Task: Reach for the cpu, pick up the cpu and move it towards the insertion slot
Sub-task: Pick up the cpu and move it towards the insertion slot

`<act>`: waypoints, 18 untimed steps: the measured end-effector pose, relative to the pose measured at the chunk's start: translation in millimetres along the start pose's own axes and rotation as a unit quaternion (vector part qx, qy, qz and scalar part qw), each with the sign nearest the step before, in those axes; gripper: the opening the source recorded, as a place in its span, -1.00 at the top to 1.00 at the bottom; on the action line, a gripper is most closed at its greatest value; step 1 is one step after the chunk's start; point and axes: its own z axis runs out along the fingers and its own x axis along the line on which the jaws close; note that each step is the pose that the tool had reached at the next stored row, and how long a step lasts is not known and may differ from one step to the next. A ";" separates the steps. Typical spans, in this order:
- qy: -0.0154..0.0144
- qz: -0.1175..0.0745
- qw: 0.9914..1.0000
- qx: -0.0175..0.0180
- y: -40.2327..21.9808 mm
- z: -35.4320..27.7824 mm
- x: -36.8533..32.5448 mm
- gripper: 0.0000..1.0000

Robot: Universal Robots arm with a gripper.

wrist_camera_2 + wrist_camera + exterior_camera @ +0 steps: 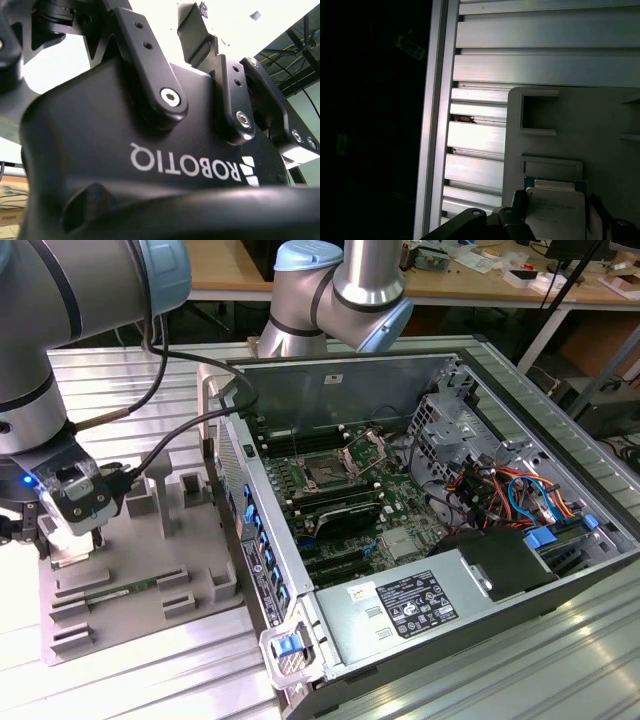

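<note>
Exterior view: one arm is holding its one claw [68,543] low over one grey tray [150,550] at the exterior view's left. One green stick [118,591] is lying on the tray near the claw. One open case [350,365] is sitting just beside the tray. The one slot [325,473] inside it is lying well apart from the claw.

First wrist view: one cpu [555,212] is showing over the tray, right at the claw.

Second wrist view: the claw's black body is showing up close. I cannot tell if it is open or gripping.

Part of cpu [554,212] beyond frame edge
</note>
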 end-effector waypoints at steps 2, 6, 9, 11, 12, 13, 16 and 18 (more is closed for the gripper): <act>0.000 0.000 1.000 0.000 0.0 -0.3 0.0 -0.10; 0.000 0.000 1.000 0.000 0.0 -1.7 0.0 -0.10; 0.000 0.000 1.000 0.000 0.0 -2.4 0.1 -0.10; 0.000 0.000 1.000 0.000 0.0 -2.8 0.0 -0.10; 0.000 0.000 1.000 0.000 0.0 -3.0 0.0 -0.10; 0.000 0.000 1.000 0.000 0.0 -3.1 0.0 -0.10; 0.000 0.000 1.000 0.000 0.0 -3.5 0.1 -0.10; 0.000 0.000 1.000 0.000 0.0 -4.3 0.1 -0.10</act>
